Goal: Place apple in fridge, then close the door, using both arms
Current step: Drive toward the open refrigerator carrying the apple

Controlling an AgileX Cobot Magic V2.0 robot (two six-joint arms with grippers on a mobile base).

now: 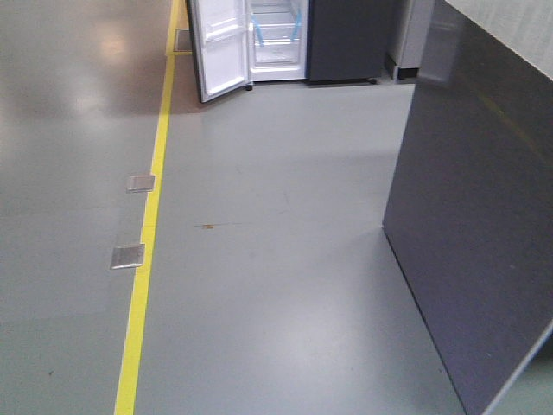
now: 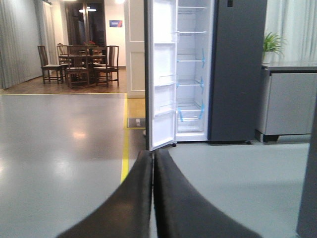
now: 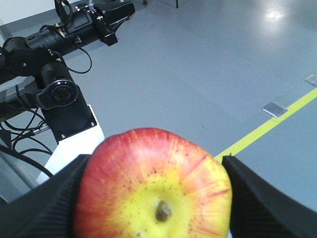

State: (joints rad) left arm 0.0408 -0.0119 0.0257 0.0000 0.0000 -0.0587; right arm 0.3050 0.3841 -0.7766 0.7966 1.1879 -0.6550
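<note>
A red apple (image 3: 153,186) with a yellow patch round its stem fills the bottom of the right wrist view, and my right gripper (image 3: 154,191) is shut on it, one black pad on each side. My left gripper (image 2: 153,158) is shut with nothing in it, pointing across the floor at the fridge (image 2: 233,69). The fridge (image 1: 346,39) stands far ahead, dark grey outside, white inside with blue-taped shelves. Its door (image 2: 161,74) hangs open to the left, white inner face with bins showing; the same door (image 1: 218,47) is seen at the top of the front view. The left arm (image 3: 54,39) appears beside the apple.
A counter with a dark side panel (image 1: 475,216) juts in on the right. A yellow floor line (image 1: 147,251) runs up the left with two metal floor plates (image 1: 128,256) beside it. A dining table with chairs (image 2: 79,62) stands far left, a grey cabinet (image 2: 287,101) right of the fridge.
</note>
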